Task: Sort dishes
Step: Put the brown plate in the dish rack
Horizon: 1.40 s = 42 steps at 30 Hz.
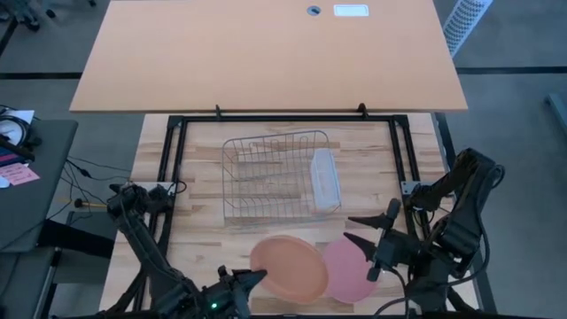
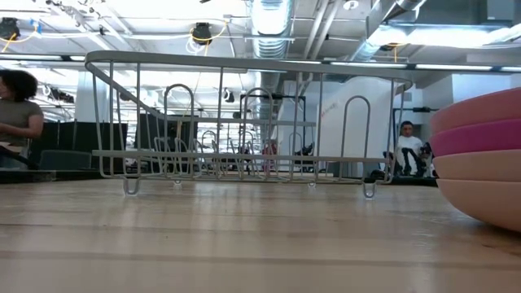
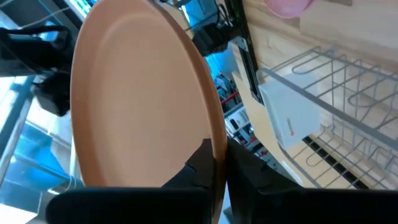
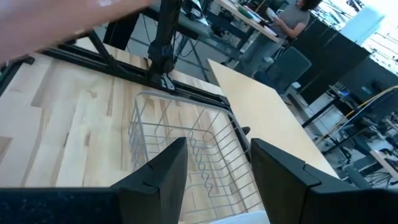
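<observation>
The left gripper sits at the near edge of the table, and its fingers are clamped on the rim of a salmon-orange plate. In the left wrist view that plate fills much of the left half of the picture, edge pinched tight between the two dark fingers. From above, the orange plate lies at the near middle of the table, overlapping a pale pink plate just to its right. From table height, the dishes show as a stack at the right edge: salmon on top, a bright magenta band under it, then pale pink layers beneath.

The right gripper hovers above the table just behind the pink plate, on the right side. Its jaws stand apart with nothing between them; the right wrist view looks straight through the gap between the two fingers at bare wood and the wire rack.

That rack sits in the middle of the table, behind the plates, with no dish in it. A translucent tub rests along its right side. Across the room in the low view, a person shows at the far left and another person sits far off on the right.
</observation>
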{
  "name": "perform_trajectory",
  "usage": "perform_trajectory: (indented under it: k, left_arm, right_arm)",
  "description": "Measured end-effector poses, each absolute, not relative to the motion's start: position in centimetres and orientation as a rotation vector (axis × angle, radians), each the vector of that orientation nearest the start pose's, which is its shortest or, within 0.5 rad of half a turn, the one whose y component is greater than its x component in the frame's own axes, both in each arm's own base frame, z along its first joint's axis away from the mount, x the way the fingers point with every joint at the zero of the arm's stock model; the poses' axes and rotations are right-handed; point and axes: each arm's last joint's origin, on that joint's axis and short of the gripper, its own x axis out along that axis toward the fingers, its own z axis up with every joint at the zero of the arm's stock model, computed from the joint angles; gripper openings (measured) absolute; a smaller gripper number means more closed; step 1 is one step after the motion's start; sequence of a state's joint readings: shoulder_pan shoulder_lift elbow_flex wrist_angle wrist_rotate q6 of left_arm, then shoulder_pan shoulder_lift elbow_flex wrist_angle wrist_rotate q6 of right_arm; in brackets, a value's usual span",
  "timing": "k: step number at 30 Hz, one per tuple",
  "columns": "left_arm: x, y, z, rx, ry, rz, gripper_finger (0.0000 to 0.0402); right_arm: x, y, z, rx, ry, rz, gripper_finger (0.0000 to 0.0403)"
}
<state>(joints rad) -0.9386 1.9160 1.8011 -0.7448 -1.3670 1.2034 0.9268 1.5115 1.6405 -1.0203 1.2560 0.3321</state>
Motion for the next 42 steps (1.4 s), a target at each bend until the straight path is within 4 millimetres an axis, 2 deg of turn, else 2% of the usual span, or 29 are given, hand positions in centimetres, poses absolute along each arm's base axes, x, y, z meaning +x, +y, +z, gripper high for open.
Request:
perform_trajectory:
  k: [33,38,42]
  left_arm:
    - [26.6,-31.0,32.8,1.923,0.596,0.166,0.0017]
    - [27.2,-30.3,33.0,1.783,0.588,0.208,0.0017]
    - [28.2,-28.4,34.3,1.494,0.559,0.295,0.0017]
  right_arm:
    - [19.5,21.2,39.8,-0.461,0.367,-0.344,0.0182]
    - [19.5,21.2,39.8,-0.455,0.366,-0.345,0.0182]
    - [19.5,21.2,39.8,-0.451,0.366,-0.346,0.0182]
